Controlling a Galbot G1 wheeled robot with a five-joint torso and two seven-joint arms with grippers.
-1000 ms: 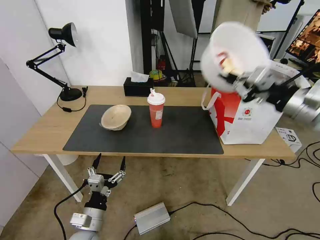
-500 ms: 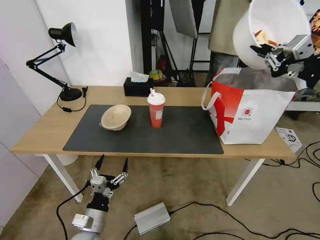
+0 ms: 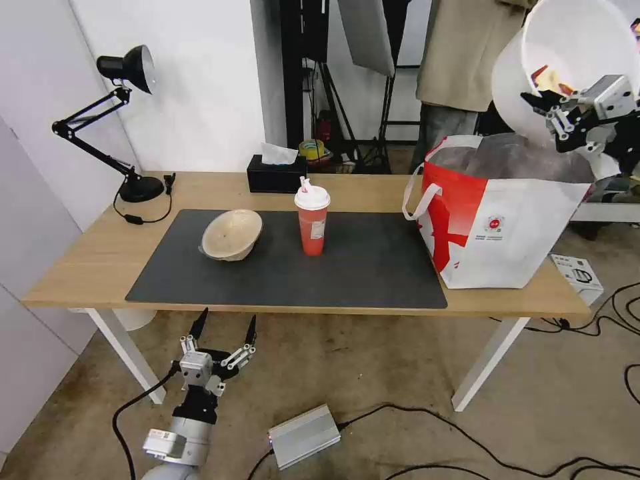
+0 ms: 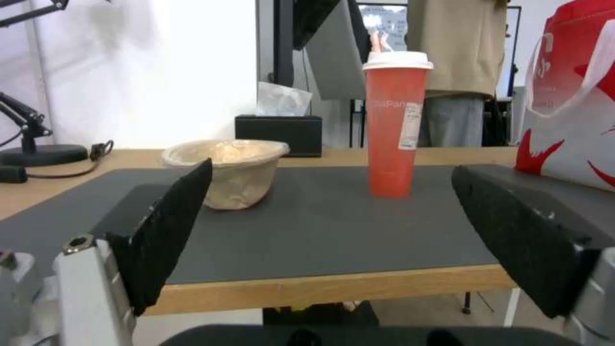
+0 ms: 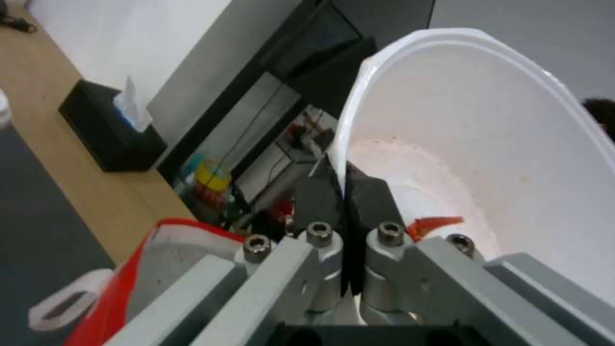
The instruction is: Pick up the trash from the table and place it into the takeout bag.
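Trash sits at 3 spots, taken from the left end of the tabletop (image 3: pixel 100 257) to the right. A black desk lamp (image 3: pixel 110 113) stands at the far left corner, its base on bare wood. Below the near edge, in front of the left half, the left gripper (image 3: pixel 223 328) hangs over the floor with its fingers (image 4: pixel 170 216) spread wide and nothing between them. On the left part of the dark grey mat (image 3: pixel 347 273) rests the shallow beige bowl (image 3: pixel 231 234), tilted slightly. Near the mat's middle the tall red cup (image 3: pixel 312 221) stands upright with its white lid on — well apart from the bowl. Behind them, at the far edge, is the black tissue box (image 3: pixel 275 175).

At the right end stands the red-and-white takeout bag (image 3: pixel 497 227), its mouth open and the silver lining showing, one white loop handle (image 3: pixel 420 193) hanging toward the mat. Above the bag's far right side the right gripper (image 3: pixel 555 107) holds the wide white bowl (image 3: pixel 567 60) in the air, tipped on its side with the opening facing the robot. The right wrist view shows the fingers (image 5: pixel 320 192) pressed on the bowl's rim — one inside, one outside. Food scraps (image 3: pixel 550 79) lie in the bowl.
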